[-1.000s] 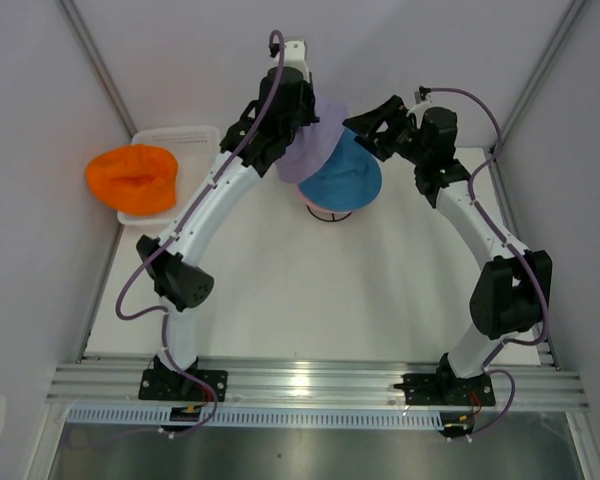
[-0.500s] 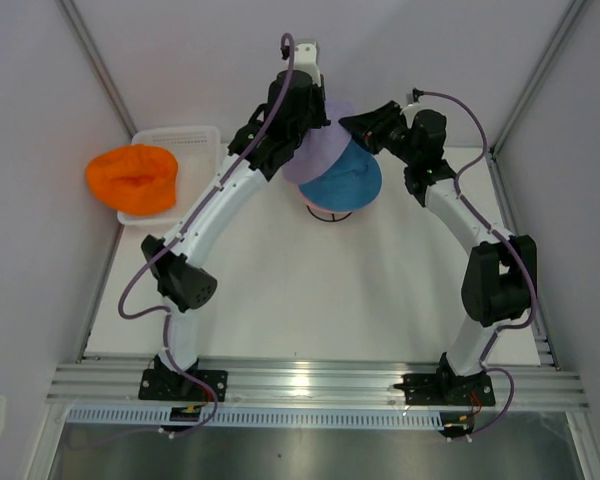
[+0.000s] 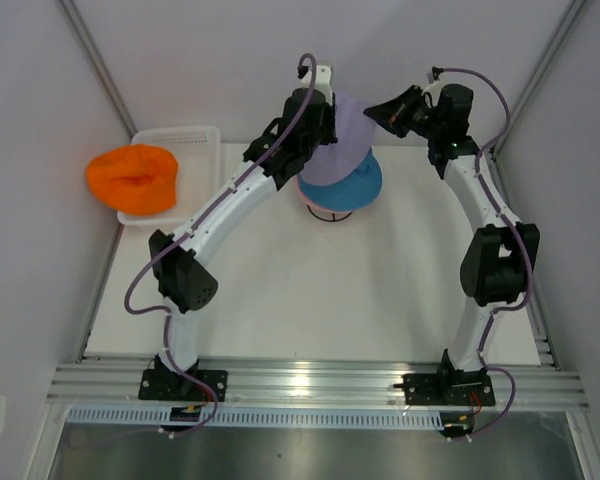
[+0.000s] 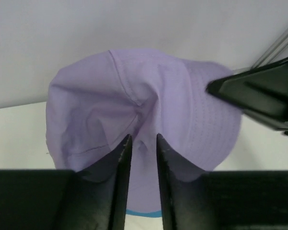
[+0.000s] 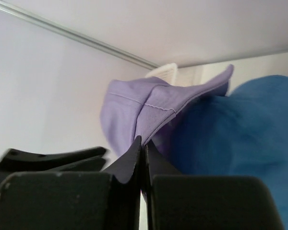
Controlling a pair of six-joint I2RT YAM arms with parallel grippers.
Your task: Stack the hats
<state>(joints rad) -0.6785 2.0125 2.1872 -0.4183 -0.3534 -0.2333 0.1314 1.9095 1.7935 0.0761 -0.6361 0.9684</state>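
The lavender hat (image 3: 346,140) hangs tilted over the blue hat (image 3: 348,186), which tops a pink rim (image 3: 320,207) at the back centre. My right gripper (image 3: 373,110) is shut on the lavender hat's brim (image 5: 156,108), with the blue hat (image 5: 240,124) just beside it. My left gripper (image 4: 143,140) stands open by a narrow gap over the lavender crown (image 4: 134,96), a crease of fabric just past its tips. The right gripper's black fingers (image 4: 259,93) show at that view's right. The orange hat (image 3: 132,178) lies at the far left.
A white mesh basket (image 3: 185,140) sits under and behind the orange hat, against the left wall. A black wire stand (image 3: 332,215) carries the pile of hats. Grey walls close in the back and both sides.
My right gripper has shut on the lavender hat's brim and drawn back to the right. The left jaws have parted. The lavender hat has shifted right, over the blue hat.
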